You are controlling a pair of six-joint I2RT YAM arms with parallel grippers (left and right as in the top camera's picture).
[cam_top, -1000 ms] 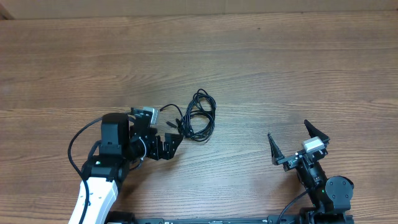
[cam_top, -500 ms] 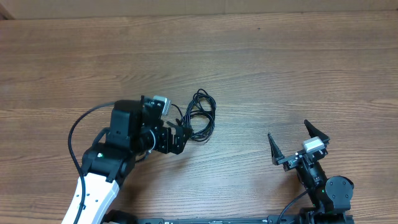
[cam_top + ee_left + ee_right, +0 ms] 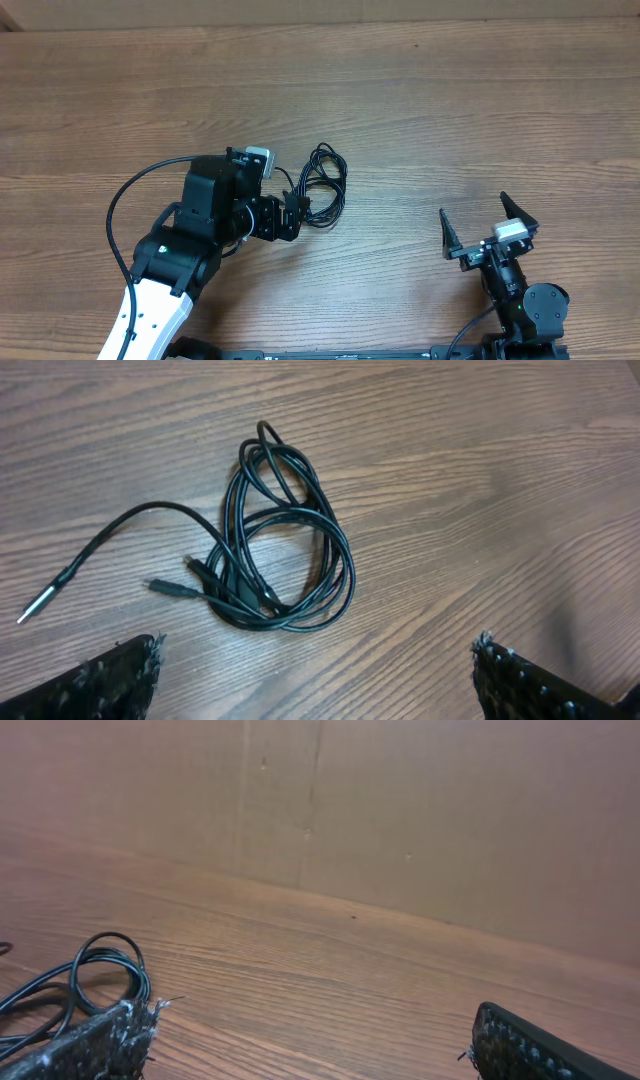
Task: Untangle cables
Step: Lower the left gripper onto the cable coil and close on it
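Note:
The cables (image 3: 322, 188) lie on the wooden table as one small looped knot of thin black cords. In the left wrist view the knot (image 3: 285, 530) sits ahead of the fingers, with one loose end and its plug (image 3: 45, 598) trailing left. My left gripper (image 3: 293, 208) is open and empty, just left of the knot and above it. My right gripper (image 3: 487, 222) is open and empty at the front right, well apart from the knot. A loop of the cables (image 3: 100, 970) shows at the left of the right wrist view.
The wooden table (image 3: 450, 110) runs back to a brown cardboard wall (image 3: 440, 830). The left arm's thick black wire (image 3: 125, 215) arcs out to the left of the arm.
My left gripper has moved right and back toward the knot, ending at its left edge. My right gripper has shifted slightly right. The knot has not moved.

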